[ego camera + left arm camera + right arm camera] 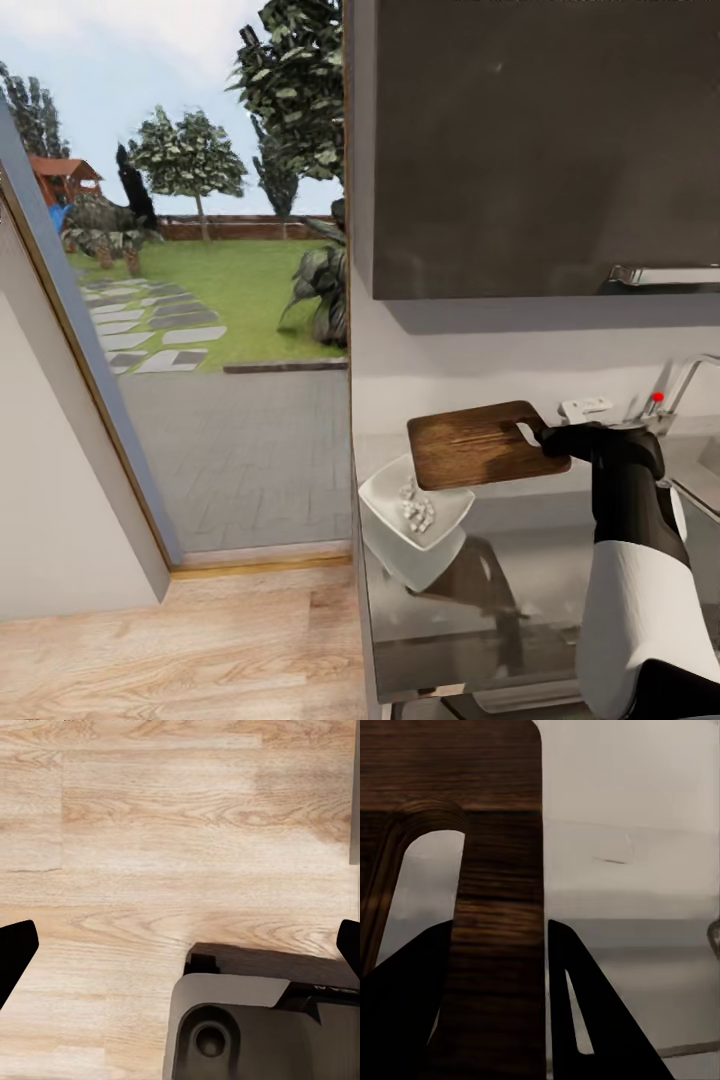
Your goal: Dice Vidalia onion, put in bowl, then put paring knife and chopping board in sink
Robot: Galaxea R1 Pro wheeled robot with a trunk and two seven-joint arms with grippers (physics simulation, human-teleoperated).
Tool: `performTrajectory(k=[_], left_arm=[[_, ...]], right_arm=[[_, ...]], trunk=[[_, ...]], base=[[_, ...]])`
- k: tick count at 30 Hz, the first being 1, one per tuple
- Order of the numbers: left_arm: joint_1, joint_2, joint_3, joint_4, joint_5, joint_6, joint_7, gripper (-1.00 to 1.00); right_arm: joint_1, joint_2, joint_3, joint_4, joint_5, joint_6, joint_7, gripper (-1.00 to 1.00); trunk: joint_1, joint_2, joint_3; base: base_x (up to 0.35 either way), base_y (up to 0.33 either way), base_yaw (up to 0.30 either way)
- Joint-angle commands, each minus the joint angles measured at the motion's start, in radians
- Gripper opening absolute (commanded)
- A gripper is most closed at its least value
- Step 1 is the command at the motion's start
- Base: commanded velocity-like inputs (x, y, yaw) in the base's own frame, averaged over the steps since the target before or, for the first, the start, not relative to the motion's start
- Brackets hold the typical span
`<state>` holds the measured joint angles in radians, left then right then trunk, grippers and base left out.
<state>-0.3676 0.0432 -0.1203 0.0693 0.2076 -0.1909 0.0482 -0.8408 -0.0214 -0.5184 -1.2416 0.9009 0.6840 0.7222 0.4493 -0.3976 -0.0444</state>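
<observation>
Brown wood-grained chopping board, white bowl (pale dice inside), black right pincer, glossy grey countertop

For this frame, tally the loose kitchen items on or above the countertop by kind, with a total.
Chopping board, held in the right gripper: 1
White bowl holding diced onion: 1
Paring knife: 0 seen
Total: 2
</observation>
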Motion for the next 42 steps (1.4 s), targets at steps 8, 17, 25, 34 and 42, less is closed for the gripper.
performTrajectory(k=[8,17,25,34,42], left_arm=[[-0.002,0.0,-0.009,0.006,0.019,-0.039,0.001,1.0],[-0.002,0.0,-0.009,0.006,0.022,-0.041,0.002,1.0],[-0.002,0.0,-0.009,0.006,0.023,-0.041,0.002,1.0],[-0.002,0.0,-0.009,0.006,0.023,-0.041,0.003,1.0],[-0.002,0.0,-0.009,0.006,0.024,-0.041,0.005,1.0]], right_arm=[[-0.001,0.001,-0.004,0.005,0.004,-0.006,0.01,-1.0],[-0.001,-0.006,-0.006,0.005,-0.051,-0.006,0.008,-1.0],[-0.001,-0.008,-0.006,0.005,-0.053,-0.006,0.007,-1.0],[-0.001,-0.008,-0.007,0.005,-0.053,-0.006,0.006,-1.0],[-0.001,-0.008,-0.006,0.005,-0.053,-0.006,0.006,-1.0]], trunk=[[0.001,-0.002,-0.002],[0.001,-0.002,-0.002],[0.001,-0.002,-0.002],[0.001,-0.002,-0.002],[0.001,-0.002,0.0]], base=[[-0.086,-0.241,0.129],[-0.106,-0.306,0.179],[-0.09,-0.316,0.095],[-0.102,-0.316,0.005],[-0.147,-0.315,-0.046]])
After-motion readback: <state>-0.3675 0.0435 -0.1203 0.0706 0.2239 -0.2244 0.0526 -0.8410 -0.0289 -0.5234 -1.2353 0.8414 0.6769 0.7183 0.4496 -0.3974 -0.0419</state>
